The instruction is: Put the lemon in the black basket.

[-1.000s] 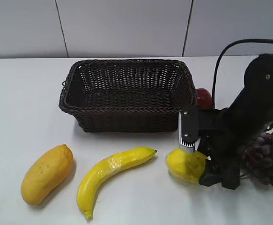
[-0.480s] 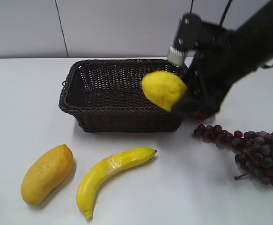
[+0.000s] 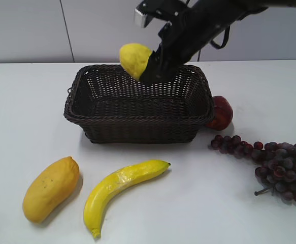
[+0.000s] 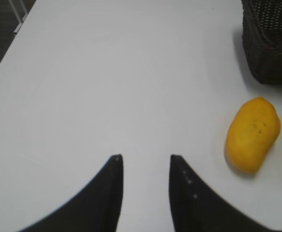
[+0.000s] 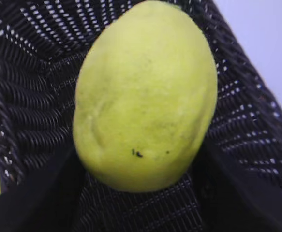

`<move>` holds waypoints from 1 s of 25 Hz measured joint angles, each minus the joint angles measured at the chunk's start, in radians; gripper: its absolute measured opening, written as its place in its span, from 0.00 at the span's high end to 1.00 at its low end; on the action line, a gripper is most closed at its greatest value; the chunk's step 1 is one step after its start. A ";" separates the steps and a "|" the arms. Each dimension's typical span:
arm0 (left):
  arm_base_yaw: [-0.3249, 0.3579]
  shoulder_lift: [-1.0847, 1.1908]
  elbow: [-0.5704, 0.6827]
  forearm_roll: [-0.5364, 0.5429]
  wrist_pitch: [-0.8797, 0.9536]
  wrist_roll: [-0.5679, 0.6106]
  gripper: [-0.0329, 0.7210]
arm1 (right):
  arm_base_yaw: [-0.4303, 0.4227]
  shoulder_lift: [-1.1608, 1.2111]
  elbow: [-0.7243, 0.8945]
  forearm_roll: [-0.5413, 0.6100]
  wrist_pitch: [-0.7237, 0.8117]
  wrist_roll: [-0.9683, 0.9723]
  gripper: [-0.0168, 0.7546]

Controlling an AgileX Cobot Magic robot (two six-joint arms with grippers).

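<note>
My right gripper (image 3: 146,65) is shut on the lemon (image 3: 134,59), holding it in the air above the far side of the black basket (image 3: 137,119). In the right wrist view the lemon (image 5: 145,96) fills the middle, between the two dark fingers, with the woven basket floor (image 5: 29,106) below it. My left gripper (image 4: 145,159) is open and empty over bare table; the corner of the basket (image 4: 271,43) shows at its upper right.
A mango (image 3: 50,188) and a banana (image 3: 120,190) lie in front of the basket. A red apple (image 3: 220,113) sits by the basket's right end, and dark grapes (image 3: 274,165) lie at the right. The mango also shows in the left wrist view (image 4: 252,135).
My right gripper lifted the lemon from the table near the grapes, carried it up and left, and now holds it over the basket. The apple is uncovered.
</note>
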 joint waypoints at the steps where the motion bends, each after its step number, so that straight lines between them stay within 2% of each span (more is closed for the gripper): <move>1: 0.000 0.000 0.000 0.000 0.000 0.000 0.64 | 0.000 0.023 -0.003 0.000 0.001 0.001 0.33; 6: 0.000 0.000 0.000 0.000 0.000 0.000 0.64 | 0.000 0.077 -0.004 -0.010 0.046 0.004 0.33; 7: 0.000 0.000 0.000 0.000 0.000 0.000 0.64 | 0.000 0.077 -0.006 -0.011 0.048 0.021 0.31; 10: 0.000 0.000 0.000 0.000 0.000 0.000 0.64 | 0.000 0.063 -0.009 -0.054 0.041 0.133 0.16; 14: 0.000 0.000 0.000 0.000 0.000 0.000 0.64 | -0.001 0.007 -0.048 -0.208 0.075 0.301 0.15; 18: 0.000 0.000 0.000 0.000 0.000 0.000 0.64 | -0.015 -0.068 -0.126 -0.382 0.199 0.533 0.16; 21: 0.000 0.000 0.000 0.000 0.000 0.000 0.64 | -0.069 -0.112 -0.161 -0.458 0.312 0.709 0.18; 25: 0.000 0.000 0.000 0.000 0.000 0.000 0.64 | -0.204 -0.129 -0.166 -0.483 0.472 0.845 0.24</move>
